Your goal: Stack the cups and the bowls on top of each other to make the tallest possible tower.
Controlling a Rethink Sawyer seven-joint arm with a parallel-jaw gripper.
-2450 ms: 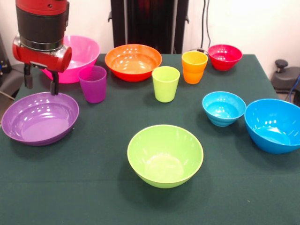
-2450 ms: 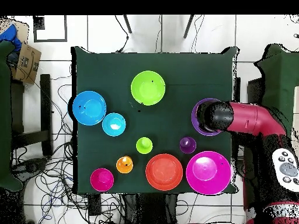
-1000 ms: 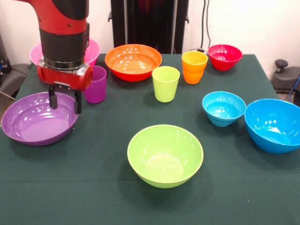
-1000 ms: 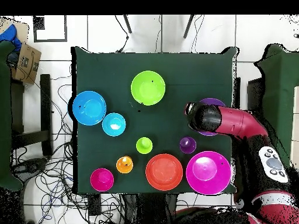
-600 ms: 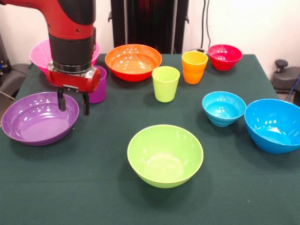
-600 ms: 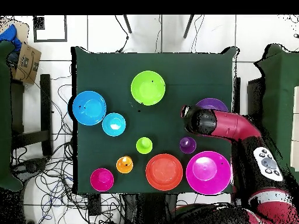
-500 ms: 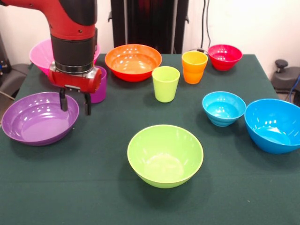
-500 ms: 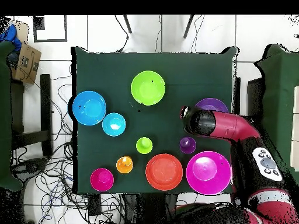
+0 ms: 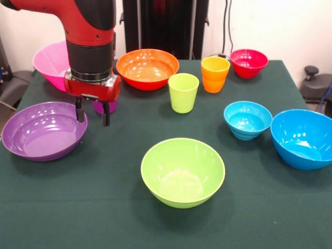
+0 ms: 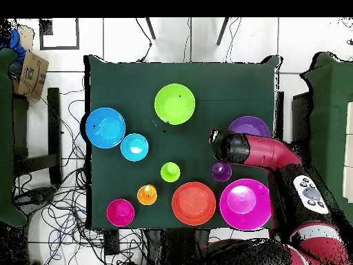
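The dark green cloth-covered worktop (image 9: 104, 218) carries every piece singly; nothing is yet stacked, so the task is judged to be at its opening step, the choice and approach of a first piece.

The big glossy pink plastic bowl (image 9: 49, 63) is seen behind the fingers (image 9: 106, 113), partly hidden by the red and black arm (image 9: 91, 31). The big glossy blue plastic bowl (image 9: 303, 137) lies well apart from them, at the opposite side. The glossy lime green plastic bowl (image 9: 182, 171) is set in front of the fingers and to one side. The shallow glossy purple plastic bowl (image 9: 44, 128) lies just beside them, its rim close under the nearer finger. The glossy orange plastic bowl (image 9: 147, 67) stands behind them. The small light blue plastic bowl (image 9: 247, 119) and the small red plastic bowl (image 9: 249, 63) are well apart.

Of the tumblers, the small purple plastic cup (image 9: 98, 106) is found directly behind the fingers, mostly hidden; the lime green plastic cup (image 9: 183, 92) and the orange plastic cup (image 9: 215, 73) stand further off.

The fingers are spread, nothing is held between them, and they hang above the cloth between the purple bowl and the purple cup.

For the next move, a wide bowl would probably be wanted as the tower's base; the fingers would have to be lowered astride one wall or rim and then closed.
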